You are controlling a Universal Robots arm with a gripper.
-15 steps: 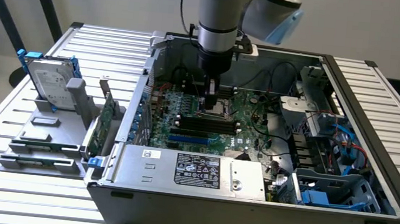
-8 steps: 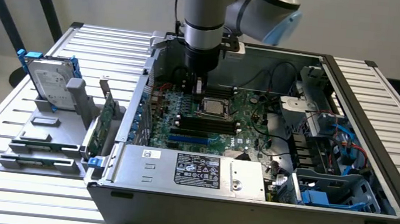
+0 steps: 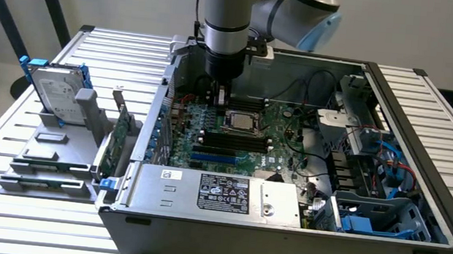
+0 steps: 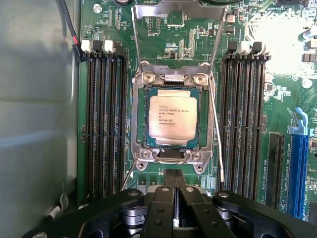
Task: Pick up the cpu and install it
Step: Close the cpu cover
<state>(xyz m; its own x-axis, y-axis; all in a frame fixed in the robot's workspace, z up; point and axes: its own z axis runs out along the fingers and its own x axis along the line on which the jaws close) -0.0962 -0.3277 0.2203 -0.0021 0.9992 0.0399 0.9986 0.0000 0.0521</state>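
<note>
So, step: judged late in the install, placing seemingly done, clamping not yet done.
cpu [image 4: 173, 116]: lay flat and square inside the socket, silver top up, print readable.
socket frame [image 4: 140, 124]: ringed the chip on all sides, sat between two banks of memory slots [image 4: 106, 119].
load plate [image 4: 148, 10]: stood raised off the socket, not folded down over the chip.
gripper [image 4: 173, 173]: shut tight, fingertips together, gripped nothing.
Contact: hung just beside the socket's edge, apart from the cpu; unable to tell any touch on the motherboard [image 4: 163, 37].
Arm: stood upright over the board inside the open computer case [image 3: 282, 243].
Next move, judged: called for clearance from the raised plate and the slots, plus no sideways push on the seated chip.
Risk, judged: shifted chip or bent socket contacts if dragged across.
hard drive [image 3: 53, 93]: stood in its rack outside the case, well apart from the work.
</note>
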